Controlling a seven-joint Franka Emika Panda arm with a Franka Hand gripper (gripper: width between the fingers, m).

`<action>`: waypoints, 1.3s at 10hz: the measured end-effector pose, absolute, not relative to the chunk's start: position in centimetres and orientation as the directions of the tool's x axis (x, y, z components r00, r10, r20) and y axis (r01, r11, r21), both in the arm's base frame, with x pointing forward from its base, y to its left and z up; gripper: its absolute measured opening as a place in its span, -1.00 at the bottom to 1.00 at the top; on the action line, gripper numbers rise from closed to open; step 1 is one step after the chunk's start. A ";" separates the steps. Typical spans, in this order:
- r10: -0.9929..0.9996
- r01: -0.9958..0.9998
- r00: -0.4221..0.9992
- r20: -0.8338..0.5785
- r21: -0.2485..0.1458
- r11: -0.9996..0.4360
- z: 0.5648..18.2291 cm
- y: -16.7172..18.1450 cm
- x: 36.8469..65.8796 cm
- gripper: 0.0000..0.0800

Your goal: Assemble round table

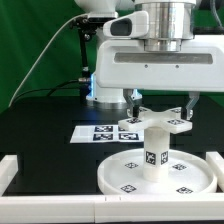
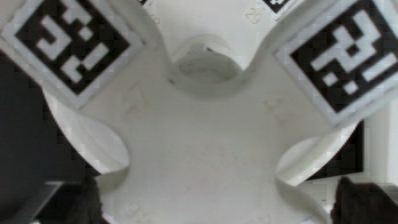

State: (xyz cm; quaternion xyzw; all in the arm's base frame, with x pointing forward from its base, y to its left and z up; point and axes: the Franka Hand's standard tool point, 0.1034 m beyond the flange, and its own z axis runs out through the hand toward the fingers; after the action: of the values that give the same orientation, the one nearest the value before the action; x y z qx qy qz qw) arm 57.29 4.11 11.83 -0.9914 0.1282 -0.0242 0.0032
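Note:
The round disc (image 1: 120,175) lies flat at the front of the black table. The thick cylindrical leg (image 1: 155,155) stands upright on its middle. The small flat base piece (image 1: 156,125) sits on top of the leg. It fills the wrist view (image 2: 196,140) with a tag on each wing and a round socket near its far end. My gripper (image 1: 161,108) hangs right over the base piece with its jaws wide apart. One dark finger (image 2: 63,205) sits on each side of the piece, the tips just above it. I see no grip on the piece.
The marker board (image 1: 98,133) lies flat on the table behind the disc. White border rails run along the front (image 1: 60,212), the exterior view's left (image 1: 8,172) and the exterior view's right (image 1: 216,152). The arm's base (image 1: 105,90) stands behind.

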 end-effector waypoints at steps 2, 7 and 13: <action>-0.341 -0.339 0.940 0.029 -0.039 -0.940 12.0 4.4 56.9 0.62; -0.350 -0.349 0.936 0.026 -0.033 -0.937 11.3 4.1 56.7 0.62; -0.356 -0.355 0.934 0.028 -0.022 -0.935 10.3 4.0 56.6 0.32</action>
State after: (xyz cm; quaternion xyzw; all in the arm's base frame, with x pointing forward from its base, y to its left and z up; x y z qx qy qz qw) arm 56.58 4.03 10.29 -0.9834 0.1806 -0.0159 0.0085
